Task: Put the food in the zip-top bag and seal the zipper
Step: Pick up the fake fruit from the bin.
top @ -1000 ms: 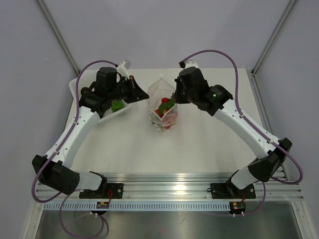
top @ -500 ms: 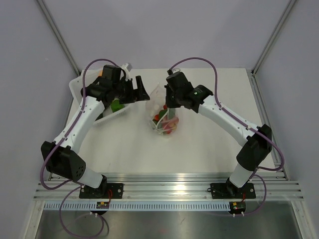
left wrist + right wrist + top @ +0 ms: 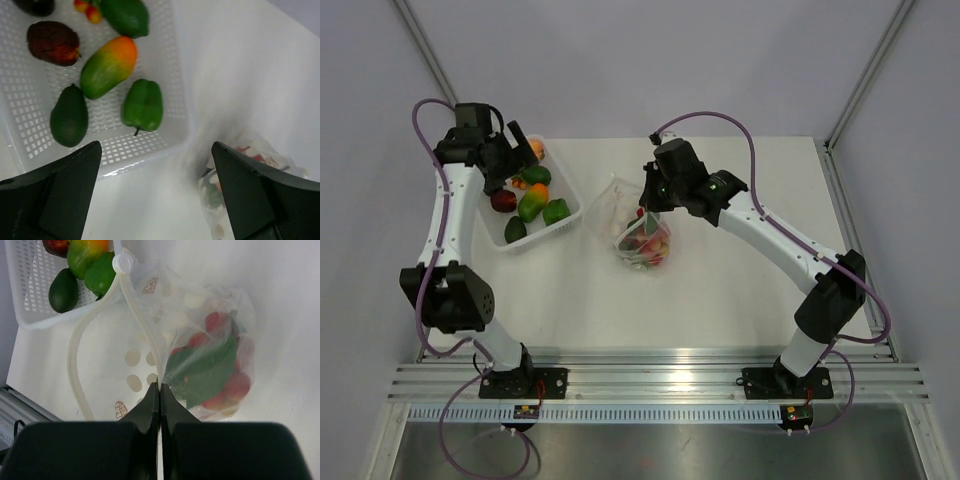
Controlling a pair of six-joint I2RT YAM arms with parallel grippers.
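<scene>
**Top external view: right gripper pinches the bag mouth, left gripper gapes over the tray**

A crinkly transparent plastic zip-top bag sits near the middle of the white table, just right of a white perforated rectangular plastic tray. Inside the bag lie several small glossy red pieces and a flat green leafy piece.

The right wrist view shows that arm's two black fingers pressed flat together, with their tips clamped on the thin clear zipper strip at the bag's mouth. The mouth stands unsealed. Its two strips bow apart into a loop, and a small round white tab sits where they join at the far end.

The left arm reaches up over the far end of the tray. In the left wrist view its black fingers are spread wide and hold nothing, looking down on the tray's near corner.

More food lies loose in the tray:
- a green bell pepper
- a green-to-orange mango beside the pepper
- a dark green avocado
- a dark red-purple fruit
- another dark green piece further back
</scene>
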